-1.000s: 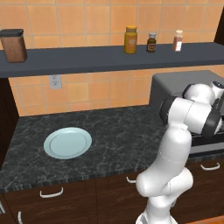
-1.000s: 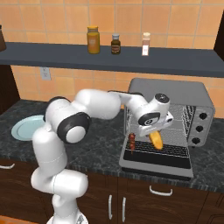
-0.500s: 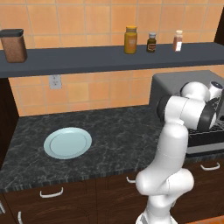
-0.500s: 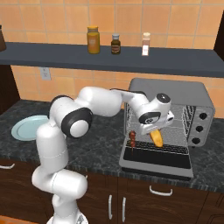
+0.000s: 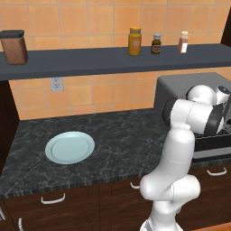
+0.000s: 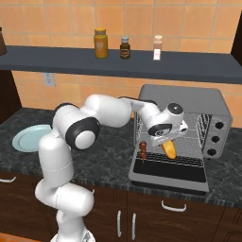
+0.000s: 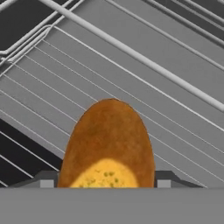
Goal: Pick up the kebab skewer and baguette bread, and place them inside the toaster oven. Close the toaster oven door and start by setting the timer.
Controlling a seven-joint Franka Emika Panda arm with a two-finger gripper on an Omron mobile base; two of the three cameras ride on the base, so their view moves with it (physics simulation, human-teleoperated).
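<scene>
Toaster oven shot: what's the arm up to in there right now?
The white arm is reaching into the open toaster oven with the baguette bread between its end effector fingers, just over the wire rack. The kebab skewer is already at the rack's left side. The toaster oven door is folded down, so closing it and setting the timer are not yet done. A plate sits on the counter to the left.

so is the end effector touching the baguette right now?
Touching. In the hand view the baguette bread sits between the end effector fingertips, its sides flush against both with no gap visible.
</scene>
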